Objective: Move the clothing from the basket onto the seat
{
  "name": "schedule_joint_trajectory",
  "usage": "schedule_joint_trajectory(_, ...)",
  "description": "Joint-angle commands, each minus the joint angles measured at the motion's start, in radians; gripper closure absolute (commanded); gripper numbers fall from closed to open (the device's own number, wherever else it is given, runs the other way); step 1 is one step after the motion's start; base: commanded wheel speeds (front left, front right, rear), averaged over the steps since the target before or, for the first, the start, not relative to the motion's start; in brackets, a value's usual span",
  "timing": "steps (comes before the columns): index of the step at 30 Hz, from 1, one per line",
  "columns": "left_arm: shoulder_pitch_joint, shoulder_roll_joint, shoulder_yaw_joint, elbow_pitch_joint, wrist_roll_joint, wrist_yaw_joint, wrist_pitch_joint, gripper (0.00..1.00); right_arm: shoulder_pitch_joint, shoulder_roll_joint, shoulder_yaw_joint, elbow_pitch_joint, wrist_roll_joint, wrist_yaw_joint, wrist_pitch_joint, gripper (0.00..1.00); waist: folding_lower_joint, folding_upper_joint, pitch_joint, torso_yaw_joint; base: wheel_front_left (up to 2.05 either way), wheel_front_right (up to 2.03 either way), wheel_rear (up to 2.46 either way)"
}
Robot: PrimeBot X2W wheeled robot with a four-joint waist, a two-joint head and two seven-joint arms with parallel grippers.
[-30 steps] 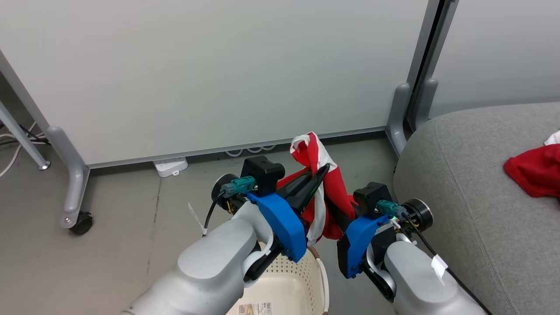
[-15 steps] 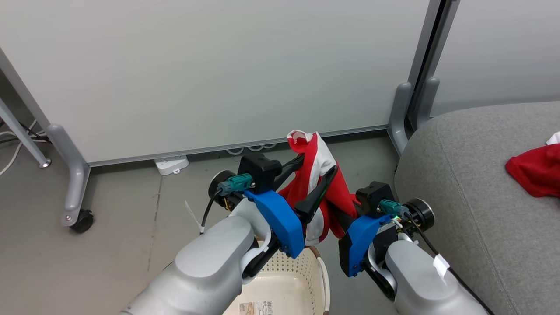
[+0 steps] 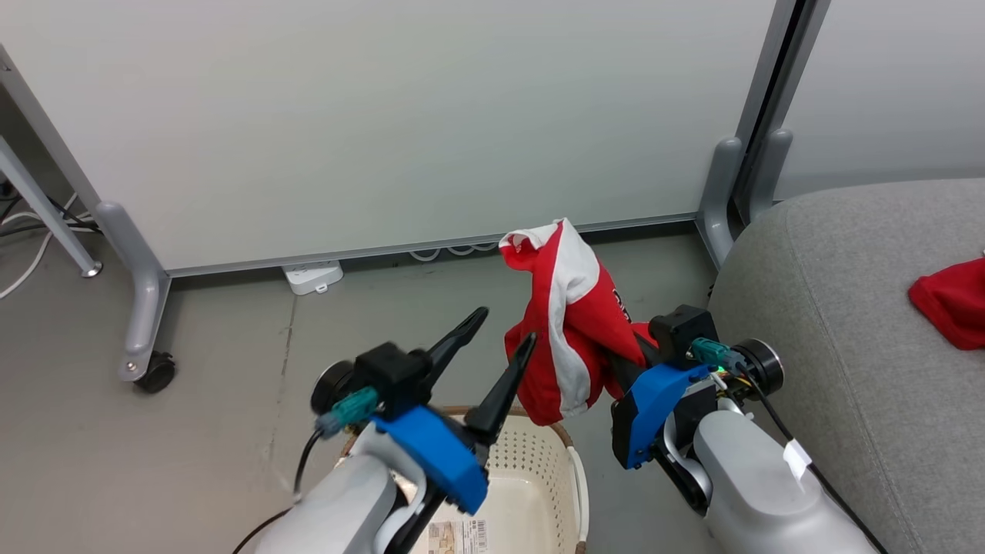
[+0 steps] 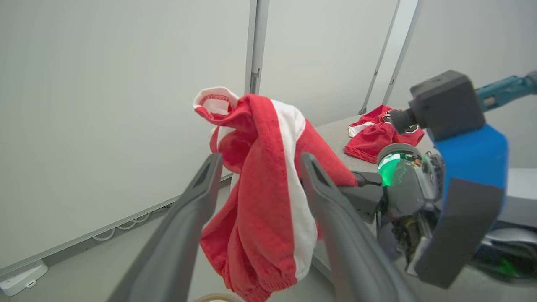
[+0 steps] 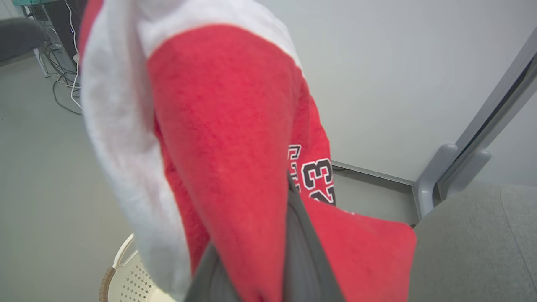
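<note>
A red garment (image 3: 573,331) with broad white stripes and a black "23" (image 5: 314,176) hangs in the air over the far rim of the basket (image 3: 531,469). My right gripper (image 3: 619,358) is shut on it, its fingers mostly buried in the cloth (image 5: 235,167). My left gripper (image 3: 504,327) stands open just left of the garment, touching nothing; in the left wrist view its fingers (image 4: 209,176) frame the hanging cloth (image 4: 260,209). A second red garment (image 3: 950,300) lies on the grey seat (image 3: 846,323) at the right.
White partition panels on grey wheeled legs (image 3: 142,308) stand behind. A white power strip (image 3: 312,275) lies on the floor at their foot. Cables (image 3: 31,231) trail at the far left. The seat's rounded edge is close to my right arm.
My left gripper has opened, let go of the striped garment and drawn back to the lower left. The garment now hangs from the right gripper alone. The camera has shifted slightly.
</note>
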Motion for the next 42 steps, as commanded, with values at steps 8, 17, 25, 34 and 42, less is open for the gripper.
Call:
schedule_joint_trajectory(8,0.203,0.032,0.191,-0.135,0.161,0.018,-0.003,0.0,-0.014,-0.016,-0.036,-0.018,-0.027,-0.001,-0.005,1.0,0.0,0.0,0.018,0.013,0.0,0.0,0.0)
schedule_joint_trajectory(17,0.345,0.012,0.352,-0.195,0.282,0.008,-0.003,0.0,0.012,-0.013,-0.074,-0.036,-0.057,-0.001,0.001,1.0,0.0,0.0,0.025,0.024,0.0,0.0,0.0)
schedule_joint_trajectory(25,0.393,-0.017,0.439,-0.209,0.334,-0.014,-0.003,0.0,0.029,-0.007,-0.088,-0.052,-0.067,-0.001,0.009,1.0,0.0,0.0,0.021,0.023,0.0,0.0,0.0)
schedule_joint_trajectory(34,0.413,-0.037,0.483,-0.205,0.366,-0.023,-0.003,0.0,0.033,-0.005,-0.092,-0.066,-0.074,-0.001,0.018,1.0,0.0,0.0,0.025,0.004,0.0,0.0,0.0)
schedule_joint_trajectory(42,0.403,-0.04,0.495,-0.207,0.385,-0.028,-0.003,0.0,0.023,-0.003,-0.094,-0.08,-0.073,-0.001,0.021,1.0,0.0,0.0,0.046,-0.084,0.0,0.0,0.0)
